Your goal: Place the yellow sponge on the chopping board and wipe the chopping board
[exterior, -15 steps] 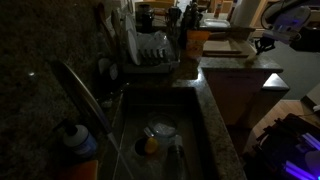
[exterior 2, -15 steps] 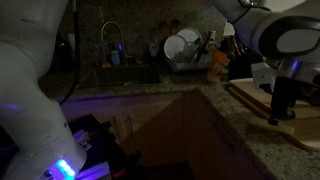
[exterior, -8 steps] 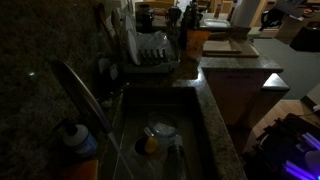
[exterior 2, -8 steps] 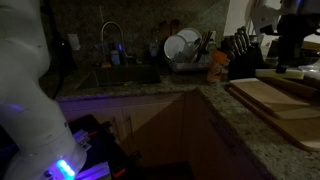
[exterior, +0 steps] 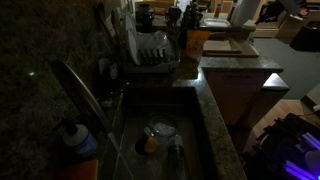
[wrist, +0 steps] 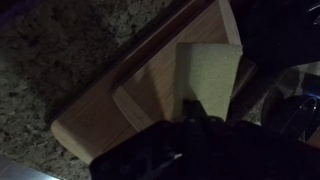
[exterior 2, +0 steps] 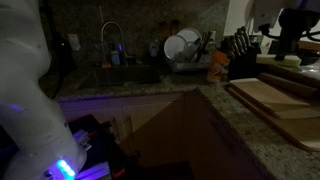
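End effector point(wrist: 196, 120) is closed tight, clamped on the yellow sponge point(wrist: 208, 72). The sponge is held up over the chopping board point(wrist: 130, 95), not resting on it. The board lies flat on the speckled granite table point(wrist: 60, 45), also seen in an exterior view point(exterior 2: 268, 95). Lighting is dim.

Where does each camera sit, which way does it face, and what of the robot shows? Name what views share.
An exterior view: above the sink, looking along the counter toward the chopping board; the arm shows top right.
An exterior view: out in the room, facing the counter corner and chopping board; white arm link left, gripper top right.
Wrist view: looks down on the chopping board and yellow sponge; gripper at bottom.
Shared: all three show the chopping board.
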`<state>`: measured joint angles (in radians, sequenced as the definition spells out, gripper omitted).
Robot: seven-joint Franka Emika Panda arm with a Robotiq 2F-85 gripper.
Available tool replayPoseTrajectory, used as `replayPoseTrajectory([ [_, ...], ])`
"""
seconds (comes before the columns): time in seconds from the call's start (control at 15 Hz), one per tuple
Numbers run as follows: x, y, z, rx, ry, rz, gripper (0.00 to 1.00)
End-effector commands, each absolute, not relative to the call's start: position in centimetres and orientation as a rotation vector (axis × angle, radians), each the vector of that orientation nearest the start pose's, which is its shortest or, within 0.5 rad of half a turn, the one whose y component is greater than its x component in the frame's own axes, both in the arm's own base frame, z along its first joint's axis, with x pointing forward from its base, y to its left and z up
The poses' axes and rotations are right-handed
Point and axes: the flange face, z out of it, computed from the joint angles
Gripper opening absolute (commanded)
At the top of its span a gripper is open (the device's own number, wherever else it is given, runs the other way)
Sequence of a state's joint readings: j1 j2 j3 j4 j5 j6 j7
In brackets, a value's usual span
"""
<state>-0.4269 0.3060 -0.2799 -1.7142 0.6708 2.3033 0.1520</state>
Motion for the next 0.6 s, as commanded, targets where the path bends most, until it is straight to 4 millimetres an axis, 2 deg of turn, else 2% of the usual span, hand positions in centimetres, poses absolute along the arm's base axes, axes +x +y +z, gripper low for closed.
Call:
replayPoseTrajectory([
  [0.0, 55.0, -41.0, 44.1, -2.201, 1.51, -0.617, 0.0],
  [0.2, 56.2, -41.0, 43.8, -2.205, 1.52, -0.629, 0.0],
  [0.53, 57.5, -42.8, 42.7, -2.178, 1.586, -0.649, 0.0],
])
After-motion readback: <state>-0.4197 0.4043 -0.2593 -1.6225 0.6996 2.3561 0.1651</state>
